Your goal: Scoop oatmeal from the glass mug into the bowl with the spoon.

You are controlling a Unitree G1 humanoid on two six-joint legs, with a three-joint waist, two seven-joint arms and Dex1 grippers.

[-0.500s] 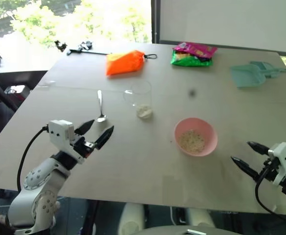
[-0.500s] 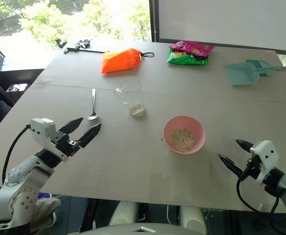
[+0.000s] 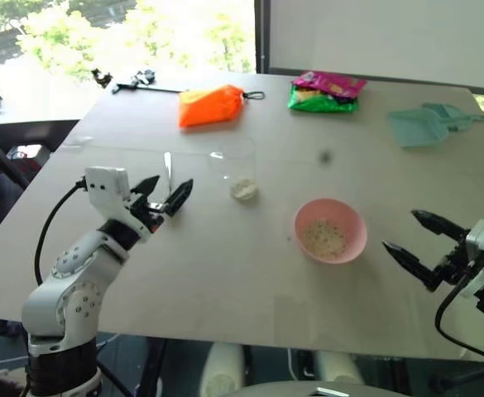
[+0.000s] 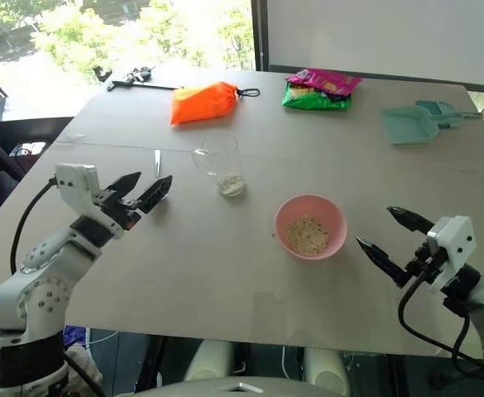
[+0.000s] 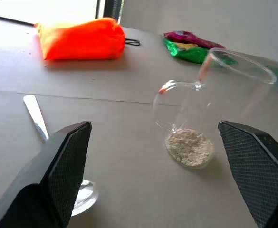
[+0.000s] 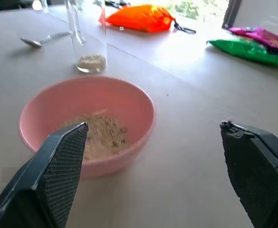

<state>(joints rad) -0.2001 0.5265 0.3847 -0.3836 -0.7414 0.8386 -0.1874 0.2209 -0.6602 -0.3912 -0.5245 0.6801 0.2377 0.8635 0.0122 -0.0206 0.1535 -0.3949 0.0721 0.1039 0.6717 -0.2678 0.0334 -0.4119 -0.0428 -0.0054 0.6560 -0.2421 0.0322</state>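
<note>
The spoon lies on the table left of the glass mug, its handle pointing away from me. My left gripper hovers open over the spoon's bowl end, holding nothing. The mug stands upright with a small clump of oatmeal at its bottom. The pink bowl sits to the mug's right, nearer me, with a layer of oatmeal inside. My right gripper stands open and empty to the right of the bowl, pointing at it.
An orange pouch, green and pink snack packs and a teal dustpan lie along the far side of the table. A black tool rests at the far left corner.
My left gripper has moved away from me and now covers the spoon's bowl end. My right gripper has shifted slightly toward the pink bowl. Both stay open.
</note>
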